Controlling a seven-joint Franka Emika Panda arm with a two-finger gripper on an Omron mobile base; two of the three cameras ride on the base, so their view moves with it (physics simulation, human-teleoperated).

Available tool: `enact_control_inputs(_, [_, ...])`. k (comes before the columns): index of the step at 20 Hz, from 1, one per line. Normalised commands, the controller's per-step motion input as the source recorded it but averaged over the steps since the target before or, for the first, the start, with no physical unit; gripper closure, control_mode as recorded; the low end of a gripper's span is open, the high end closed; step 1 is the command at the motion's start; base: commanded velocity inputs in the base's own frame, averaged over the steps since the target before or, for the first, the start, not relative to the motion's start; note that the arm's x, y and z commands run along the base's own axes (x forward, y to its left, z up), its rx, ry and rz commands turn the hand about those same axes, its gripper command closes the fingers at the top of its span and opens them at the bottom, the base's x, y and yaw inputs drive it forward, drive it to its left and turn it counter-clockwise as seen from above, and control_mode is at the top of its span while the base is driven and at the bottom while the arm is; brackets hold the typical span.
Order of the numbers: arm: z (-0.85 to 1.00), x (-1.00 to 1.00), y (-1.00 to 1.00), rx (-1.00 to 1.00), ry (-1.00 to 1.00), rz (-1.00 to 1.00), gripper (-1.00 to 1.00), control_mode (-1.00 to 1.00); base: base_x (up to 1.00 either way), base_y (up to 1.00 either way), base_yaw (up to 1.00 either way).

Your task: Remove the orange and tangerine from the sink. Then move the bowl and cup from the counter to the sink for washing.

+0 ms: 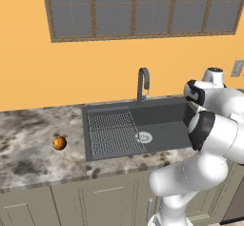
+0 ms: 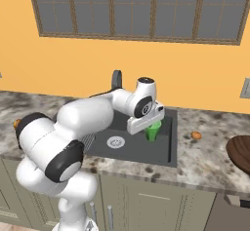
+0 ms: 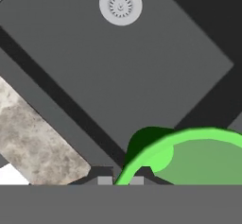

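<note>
The end effector is clamped narrowly on the rim of the small bright green cylindrical cup, one finger inside the wall and one outside. The cup hangs over the right half of the wide dark grey rectangular sink, above the basin floor and to the right of the round silver drain.

Both fruits are out of the basin: one small orange fruit lies on the mottled stone counter left of the sink, the other small orange fruit on the counter to its right. The wide reddish-brown wood-look bowl sits at the far right edge of the counter, not yet moved.

Risks from this position:
- A rim pinch holds little surface; the cup could pivot or slip during descent.
- Release from height could tip the cup or send it rolling across the basin.
- Drift toward the right wall of the sink could knock the cup against it.
</note>
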Motion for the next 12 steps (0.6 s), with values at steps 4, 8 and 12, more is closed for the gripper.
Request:
enact_control_inputs(4, [-0.13, 0.42, 0.06, 0.0, -0.04, 0.13, 1.0, -1.0, 0.0, 0.0, 0.0])
enact_control_inputs(8, [-0.17, 0.42, 0.05, 0.03, 0.0, 0.12, 1.0, -1.0, 0.0, 0.0, 0.0])
enact_control_inputs(12, [-0.22, 0.4, 0.07, 0.05, 0.0, 0.09, 1.0, -1.0, 0.0, 0.0, 0.0])
